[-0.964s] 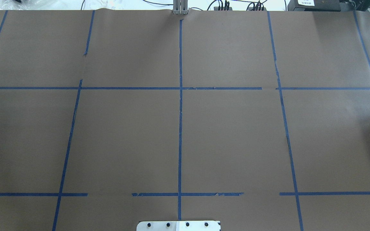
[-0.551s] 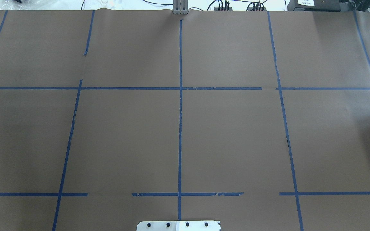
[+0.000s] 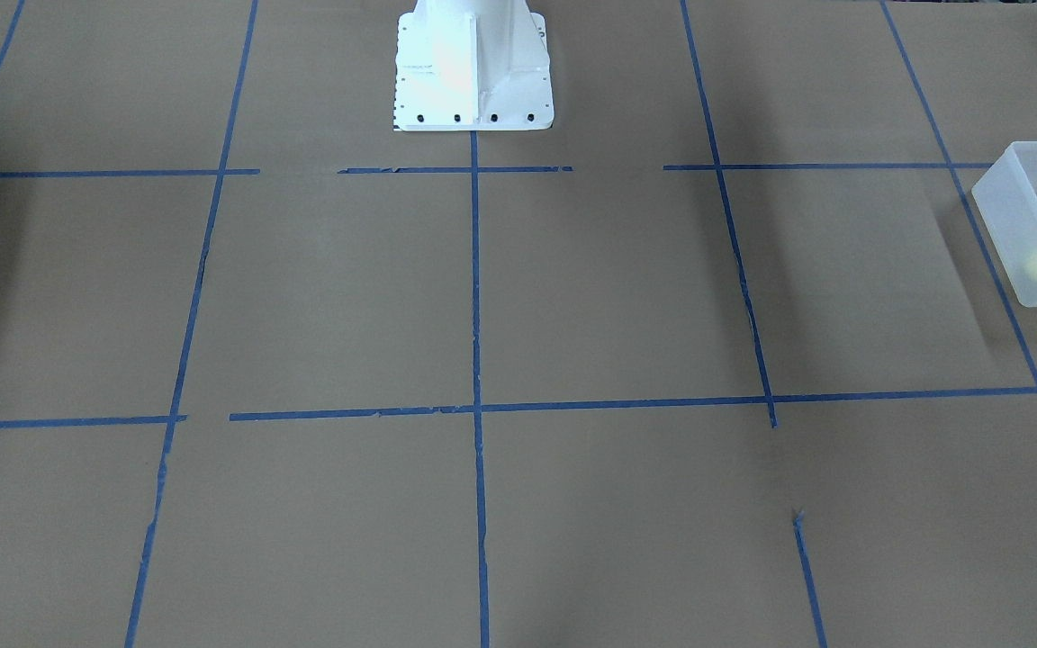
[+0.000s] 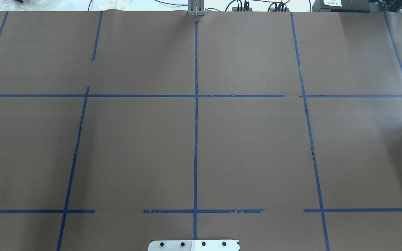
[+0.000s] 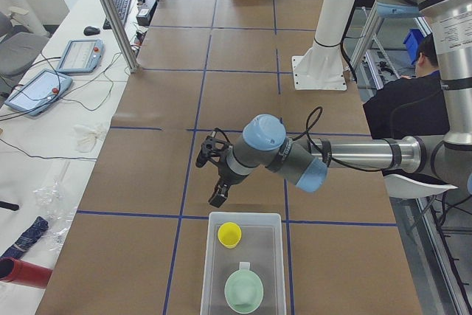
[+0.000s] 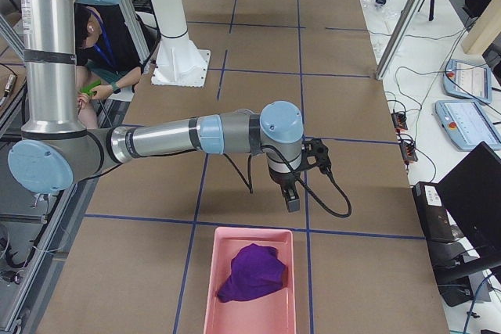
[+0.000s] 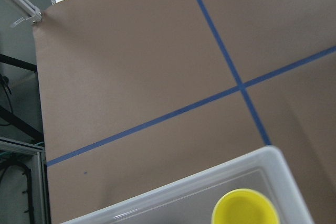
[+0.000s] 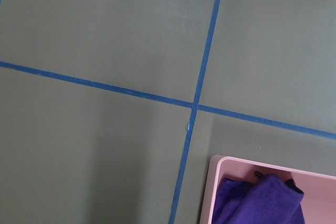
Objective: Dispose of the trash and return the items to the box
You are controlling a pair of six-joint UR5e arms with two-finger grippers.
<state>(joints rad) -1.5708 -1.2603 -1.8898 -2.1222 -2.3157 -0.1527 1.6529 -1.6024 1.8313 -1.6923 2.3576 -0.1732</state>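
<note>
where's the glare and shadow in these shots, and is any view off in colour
Front-facing view: the white robot base is blown out, and soft shadows band the table. Overhead view: the strip beyond the table's far edge is washed out. Right wrist view: the table reads grey-green and dim.

left arm (image 5: 354,154) outstretched, left gripper (image 5: 217,197) pointing down | right arm (image 6: 164,137) outstretched, right gripper (image 6: 293,201) pointing down
</note>
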